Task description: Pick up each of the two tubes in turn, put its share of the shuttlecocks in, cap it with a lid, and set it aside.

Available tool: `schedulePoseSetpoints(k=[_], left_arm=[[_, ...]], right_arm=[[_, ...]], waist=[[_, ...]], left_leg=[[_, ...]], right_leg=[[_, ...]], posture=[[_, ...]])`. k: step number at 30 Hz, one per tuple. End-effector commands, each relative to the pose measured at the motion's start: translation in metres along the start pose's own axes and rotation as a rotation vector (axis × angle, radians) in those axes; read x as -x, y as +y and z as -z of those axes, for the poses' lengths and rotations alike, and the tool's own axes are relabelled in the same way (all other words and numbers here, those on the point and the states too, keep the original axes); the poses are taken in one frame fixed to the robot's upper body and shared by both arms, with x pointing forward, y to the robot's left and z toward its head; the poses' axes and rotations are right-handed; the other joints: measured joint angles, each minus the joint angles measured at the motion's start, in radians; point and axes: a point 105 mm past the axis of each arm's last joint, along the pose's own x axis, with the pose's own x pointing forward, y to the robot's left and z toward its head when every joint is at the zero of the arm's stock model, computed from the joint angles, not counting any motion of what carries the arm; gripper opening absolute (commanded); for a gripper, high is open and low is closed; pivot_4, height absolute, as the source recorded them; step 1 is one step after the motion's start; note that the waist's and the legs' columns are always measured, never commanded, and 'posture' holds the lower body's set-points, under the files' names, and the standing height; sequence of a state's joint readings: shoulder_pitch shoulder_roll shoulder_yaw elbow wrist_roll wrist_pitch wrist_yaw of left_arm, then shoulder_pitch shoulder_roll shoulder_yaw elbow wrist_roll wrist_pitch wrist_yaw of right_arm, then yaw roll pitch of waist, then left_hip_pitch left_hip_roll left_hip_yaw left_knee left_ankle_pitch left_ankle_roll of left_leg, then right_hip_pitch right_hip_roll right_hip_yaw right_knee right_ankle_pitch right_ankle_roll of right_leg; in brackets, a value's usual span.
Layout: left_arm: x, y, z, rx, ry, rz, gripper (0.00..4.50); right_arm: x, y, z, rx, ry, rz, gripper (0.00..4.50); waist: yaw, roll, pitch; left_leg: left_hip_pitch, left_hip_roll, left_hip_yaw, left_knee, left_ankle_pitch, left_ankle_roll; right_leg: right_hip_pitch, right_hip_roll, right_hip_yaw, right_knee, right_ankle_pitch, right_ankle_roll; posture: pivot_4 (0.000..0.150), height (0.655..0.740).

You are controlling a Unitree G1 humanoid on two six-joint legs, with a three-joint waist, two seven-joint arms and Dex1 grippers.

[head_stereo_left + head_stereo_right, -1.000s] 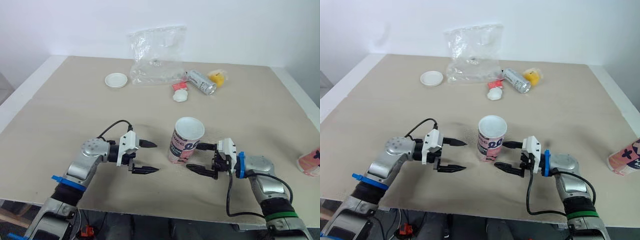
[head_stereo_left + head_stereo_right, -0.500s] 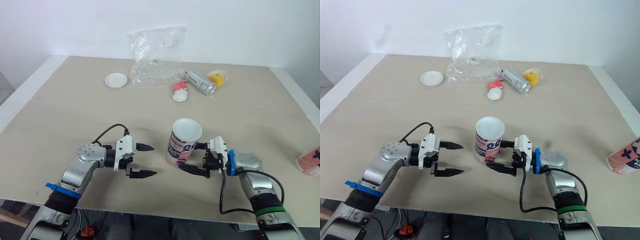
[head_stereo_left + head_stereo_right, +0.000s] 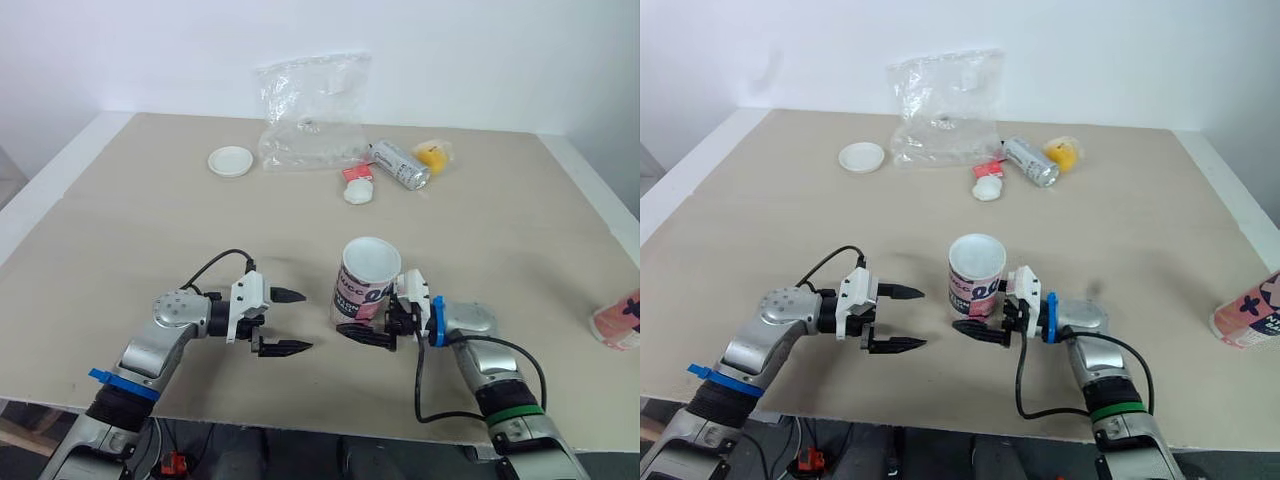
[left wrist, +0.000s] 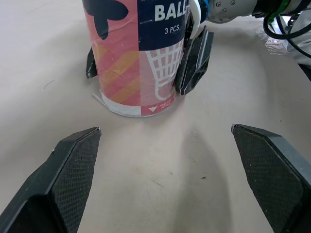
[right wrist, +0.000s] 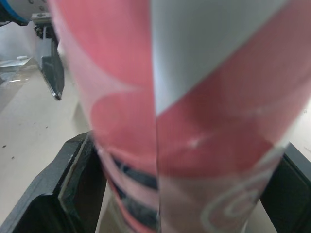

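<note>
Table (image 3: 140, 230): flat, matt beige top with a pale rim. Tube (image 3: 362, 290): a card cylinder standing upright near the table's front middle, open at the top with a round white mouth, its wall printed in pink, dark blue and white with a net-like drawing and lettering. Right gripper (image 4: 142, 62): set low about the tube, one black ribbed finger (image 4: 194, 60) pressed against each side of the wall just above the base, clasping it. Left gripper (image 3: 307, 320): over the bare table to the left of the tube and apart from it, its two tapered black fingers (image 4: 73, 165) with cross-hatched pads spread wide and holding nothing. Second tube (image 3: 1245, 315): a pink printed cylinder at the right edge of the table, well away from the first and cut off by the frame, so how it stands cannot be told. Lid (image 3: 231, 160): a shallow round white disc lying flat toward the far left. Plastic bag (image 3: 315, 110): clear crinkled film, slumped upright at the far middle; its contents cannot be made out. Can (image 3: 400, 163): a silver metal cylinder lying on its side just right of the bag. Yellow lump (image 3: 433, 153): rounded, just beyond the can. Small white piece (image 3: 357, 192) and a red piece (image 3: 355, 173): touching each other, in front of the bag.
</note>
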State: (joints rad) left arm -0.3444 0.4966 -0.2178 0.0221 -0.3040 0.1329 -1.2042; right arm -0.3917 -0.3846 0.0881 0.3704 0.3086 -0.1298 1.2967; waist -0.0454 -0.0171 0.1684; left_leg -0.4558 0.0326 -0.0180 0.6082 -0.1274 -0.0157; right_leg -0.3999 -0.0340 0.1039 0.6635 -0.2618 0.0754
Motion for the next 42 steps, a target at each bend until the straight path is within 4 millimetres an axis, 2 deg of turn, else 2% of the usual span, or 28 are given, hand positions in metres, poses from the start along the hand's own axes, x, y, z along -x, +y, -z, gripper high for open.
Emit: schedulePoseSetpoints(k=[1, 11, 12, 14, 16, 21, 24, 28, 30, 33, 38, 42], left_arm=[[0.003, 0.001, -0.010, -0.045, -0.026, -0.019, 4.50], [0.005, 0.001, -0.008, -0.052, -0.022, -0.033, 4.50], [0.005, 0.001, -0.008, -0.052, -0.021, -0.035, 4.50], [0.005, 0.001, -0.008, -0.053, -0.019, -0.037, 4.50], [0.006, 0.001, -0.007, -0.054, -0.018, -0.039, 4.50], [0.005, 0.002, -0.008, -0.059, -0.019, -0.038, 4.50], [0.005, 0.003, -0.010, -0.064, -0.025, -0.036, 4.50], [0.000, 0.002, -0.017, -0.060, -0.053, -0.016, 4.50], [-0.003, 0.000, -0.020, -0.054, -0.072, -0.003, 4.50], [-0.009, -0.003, -0.024, -0.049, -0.091, 0.015, 4.50], [-0.015, -0.004, -0.026, -0.042, -0.112, 0.013, 4.50], [-0.020, -0.004, -0.027, -0.033, -0.130, 0.004, 4.50]], right_arm=[[-0.012, -0.001, -0.003, 0.021, -0.018, -0.003, 4.46], [-0.017, 0.002, 0.004, 0.026, -0.005, -0.015, 4.46], [-0.017, 0.003, 0.005, 0.027, -0.003, -0.019, 3.92], [-0.016, 0.003, 0.006, 0.030, -0.001, -0.019, 3.26], [-0.016, 0.002, 0.006, 0.034, 0.000, -0.015, 2.91], [-0.015, 0.003, 0.003, 0.041, -0.011, -0.003, 2.91], [-0.006, 0.003, -0.003, 0.042, -0.032, 0.050, 2.91], [0.024, -0.004, -0.017, 0.015, -0.098, 0.290, 2.91], [0.049, -0.012, -0.024, -0.002, -0.135, 0.498, 2.91], [0.099, -0.022, -0.030, -0.036, -0.171, 0.863, 2.91], [0.167, -0.027, -0.022, -0.068, -0.124, 1.279, 2.91], [0.210, -0.028, -0.013, -0.062, -0.055, 1.495, 2.91]], waist=[[0.000, 0.000, 0.000], [0.000, 0.000, 0.000], [0.000, 0.000, 0.000], [0.000, 0.000, 0.000], [0.000, 0.000, 0.000], [-0.001, 0.000, 0.000], [-0.001, 0.000, 0.000], [0.010, 0.000, 0.000], [0.014, 0.000, 0.000], [0.020, 0.000, 0.000], [0.018, 0.000, 0.000], [0.017, 0.000, -0.001]], left_leg=[[0.000, 0.000, 0.000, 0.000, 0.000, 0.000], [0.002, 0.002, 0.001, 0.000, 0.000, -0.001], [0.002, 0.002, 0.001, 0.000, 0.000, -0.001], [0.002, 0.002, 0.001, 0.000, 0.000, -0.001], [0.003, 0.003, 0.002, 0.000, 0.000, -0.001], [0.004, 0.004, 0.004, 0.000, 0.000, -0.001], [0.004, 0.004, 0.004, 0.000, 0.000, -0.001], [0.002, 0.004, 0.004, -0.001, 0.001, -0.001], [0.001, 0.003, 0.005, -0.001, 0.000, -0.001], [-0.002, 0.002, 0.005, -0.002, 0.000, -0.001], [-0.001, 0.003, 0.007, -0.004, 0.000, -0.001], [0.001, 0.004, 0.007, -0.004, 0.000, -0.001]], right_leg=[[0.000, 0.000, 0.000, 0.000, 0.000, 0.000], [0.001, 0.000, 0.000, 0.000, 0.001, -0.002], [0.001, 0.000, 0.000, 0.000, 0.001, -0.002], [0.001, 0.001, 0.000, 0.000, 0.001, -0.002], [0.001, 0.001, 0.000, 0.000, 0.002, -0.003], [0.001, 0.001, 0.000, 0.000, 0.003, -0.004], [0.001, 0.001, 0.000, 0.000, 0.003, -0.004], [0.000, 0.000, 0.000, 0.000, 0.002, -0.006], [0.000, 0.000, 0.000, 0.000, 0.002, -0.006], [-0.003, -0.001, 0.001, 0.000, 0.001, -0.006], [-0.005, -0.001, 0.001, 0.000, 0.000, -0.004], [-0.004, -0.001, 0.002, 0.000, 0.000, -0.004]], posture=[[0.150, 0.7400], [0.150, 0.7400], [0.150, 0.7400], [0.150, 0.7400], [0.150, 0.7400], [0.150, 0.7400], [0.150, 0.7400], [0.150, 0.7400], [0.150, 0.7400], [0.150, 0.7400], [0.150, 0.7400], [0.150, 0.7400]])
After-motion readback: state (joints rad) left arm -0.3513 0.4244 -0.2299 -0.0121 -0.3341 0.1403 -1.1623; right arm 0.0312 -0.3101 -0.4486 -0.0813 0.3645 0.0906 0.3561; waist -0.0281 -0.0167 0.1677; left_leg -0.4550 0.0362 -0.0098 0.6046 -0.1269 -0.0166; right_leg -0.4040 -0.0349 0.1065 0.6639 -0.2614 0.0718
